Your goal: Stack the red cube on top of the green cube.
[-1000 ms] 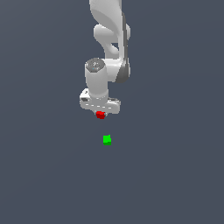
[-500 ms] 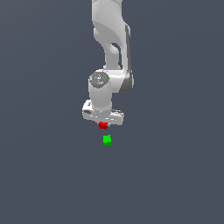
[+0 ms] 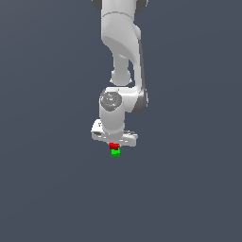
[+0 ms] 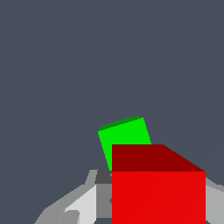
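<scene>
The red cube is held in my white gripper, which is shut on it. The green cube sits on the grey floor directly under the red cube; in the exterior view the two look touching or nearly so. In the wrist view the red cube fills the near part of the picture between my fingers, and the green cube shows just beyond it, turned slightly relative to the red one and partly hidden by it.
The plain dark grey floor spreads on all sides. My white arm rises above the gripper. No other objects show.
My gripper has carried the red cube down and toward the green cube; the gap between the two cubes has closed and the red cube now sits right above the green one.
</scene>
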`<state>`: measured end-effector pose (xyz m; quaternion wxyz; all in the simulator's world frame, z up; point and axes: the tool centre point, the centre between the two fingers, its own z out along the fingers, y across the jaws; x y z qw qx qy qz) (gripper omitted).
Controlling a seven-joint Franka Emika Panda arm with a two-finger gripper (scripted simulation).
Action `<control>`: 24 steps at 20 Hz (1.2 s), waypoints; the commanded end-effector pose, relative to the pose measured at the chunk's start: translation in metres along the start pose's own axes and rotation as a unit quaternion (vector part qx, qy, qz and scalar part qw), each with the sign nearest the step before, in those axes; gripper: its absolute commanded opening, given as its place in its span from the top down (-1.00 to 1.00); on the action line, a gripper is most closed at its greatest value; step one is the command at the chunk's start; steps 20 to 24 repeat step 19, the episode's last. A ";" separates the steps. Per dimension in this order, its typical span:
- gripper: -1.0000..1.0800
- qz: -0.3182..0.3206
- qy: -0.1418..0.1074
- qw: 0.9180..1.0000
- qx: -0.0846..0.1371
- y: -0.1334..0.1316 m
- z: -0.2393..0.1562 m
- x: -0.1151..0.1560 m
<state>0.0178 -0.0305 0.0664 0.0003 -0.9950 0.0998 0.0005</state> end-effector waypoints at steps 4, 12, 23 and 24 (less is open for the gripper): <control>1.00 0.000 0.000 1.000 0.000 -0.006 0.005 0.012; -0.92 0.000 0.000 1.000 0.000 -0.007 0.006 0.016; -0.92 0.000 0.000 1.000 0.000 -0.007 0.006 0.016; -0.92 0.000 0.000 1.000 0.000 -0.007 0.006 0.016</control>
